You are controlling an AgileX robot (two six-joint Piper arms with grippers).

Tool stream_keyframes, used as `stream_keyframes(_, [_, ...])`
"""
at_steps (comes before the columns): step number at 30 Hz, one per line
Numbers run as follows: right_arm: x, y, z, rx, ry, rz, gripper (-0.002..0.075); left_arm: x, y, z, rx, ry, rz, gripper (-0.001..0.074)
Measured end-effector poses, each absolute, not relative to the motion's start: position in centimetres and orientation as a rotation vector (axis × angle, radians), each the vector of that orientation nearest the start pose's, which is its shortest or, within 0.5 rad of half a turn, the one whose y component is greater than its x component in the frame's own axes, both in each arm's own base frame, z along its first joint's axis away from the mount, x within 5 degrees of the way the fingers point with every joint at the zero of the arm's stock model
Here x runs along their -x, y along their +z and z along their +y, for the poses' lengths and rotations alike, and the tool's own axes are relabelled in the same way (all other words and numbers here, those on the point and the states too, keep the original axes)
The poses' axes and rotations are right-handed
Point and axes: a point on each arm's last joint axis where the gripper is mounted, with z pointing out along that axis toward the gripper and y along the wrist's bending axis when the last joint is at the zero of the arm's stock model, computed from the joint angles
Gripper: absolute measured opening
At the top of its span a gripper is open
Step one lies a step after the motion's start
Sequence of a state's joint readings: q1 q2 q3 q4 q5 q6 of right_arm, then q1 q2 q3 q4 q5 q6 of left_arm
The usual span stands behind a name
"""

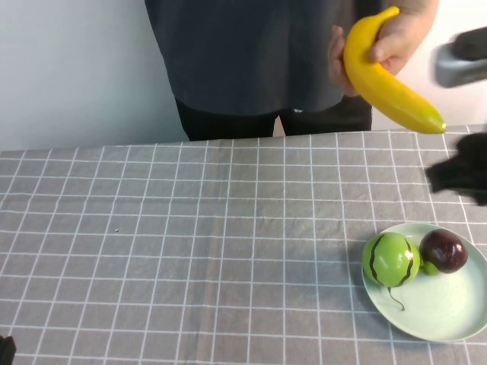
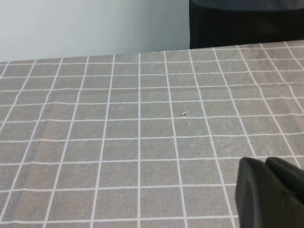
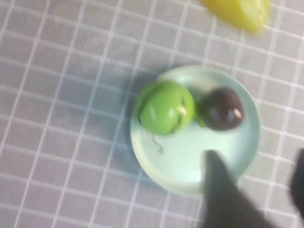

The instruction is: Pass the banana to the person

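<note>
Banana in person's hand; right claw aloft, left claw low.

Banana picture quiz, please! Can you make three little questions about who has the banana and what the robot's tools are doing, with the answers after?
1. True or false: the banana lies on the plate.
2. What holds the banana? A: the person's hand. B: the plate. C: the checked tablecloth.
3. Fill in: the right tool, raised near the plate at the table's right side, is ____, while the left tool, low at the near left corner, is shut.

Key: 1 false. 2 A. 3 open.
</note>
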State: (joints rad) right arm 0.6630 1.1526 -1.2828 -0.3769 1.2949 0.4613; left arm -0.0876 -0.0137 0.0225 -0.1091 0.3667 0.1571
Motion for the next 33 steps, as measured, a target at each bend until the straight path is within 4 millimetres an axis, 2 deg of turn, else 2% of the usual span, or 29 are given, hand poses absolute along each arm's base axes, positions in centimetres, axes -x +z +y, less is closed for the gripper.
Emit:
stream_keyframes(2, [-16.2, 40.6, 8.9, 0.257, -0.026, 2.495, 0.0008, -5.2, 17.4, -0.8, -0.159, -0.059, 1.850, -0.0004])
stream_keyframes(3, [-15.5, 40.8, 8.4, 0.255, -0.007, 2.482, -0.0006, -5.2, 17.4, -0.8, -0.159, -0.059, 1.850, -0.0004])
stream_keyframes(7, [-12.1, 41.3, 6.2, 0.240, 0.102, 2.427, -0.0006, -5.2, 17.4, -0.8, -0.159, -0.059, 1.850, -0.0004])
stream_keyframes(11, [-9.4, 42.5, 4.1, 0.209, 0.169, 2.333, -0.0006, -5.2, 17.4, -0.8, -0.159, -0.059, 1.850, -0.0005])
stream_keyframes(17, [-6.7, 43.5, 2.0, 0.180, 0.239, 2.235, -0.0006, -5.2, 17.4, -0.8, -0.159, -0.059, 1.850, -0.0004])
stream_keyframes(21, [-6.3, 43.3, 1.5, 0.216, 0.209, 2.212, -0.0006, -5.2, 17.4, -0.8, -0.159, -0.059, 1.850, -0.0004])
stream_keyframes(26, [-7.1, 40.6, 1.5, 0.219, 0.155, 2.123, -0.0006, -5.2, 17.4, -0.8, -0.159, -0.059, 1.850, -0.0004])
stream_keyframes(30, [-8.3, 36.1, 1.8, 0.180, 0.153, 1.964, -0.0006, -5.2, 17.4, -0.8, -0.159, -0.059, 1.850, -0.0004])
stream_keyframes(33, [-8.6, 31.8, 1.5, 0.147, 0.127, 1.838, -0.0006, -5.2, 17.4, -0.8, -0.159, -0.059, 1.850, -0.0004])
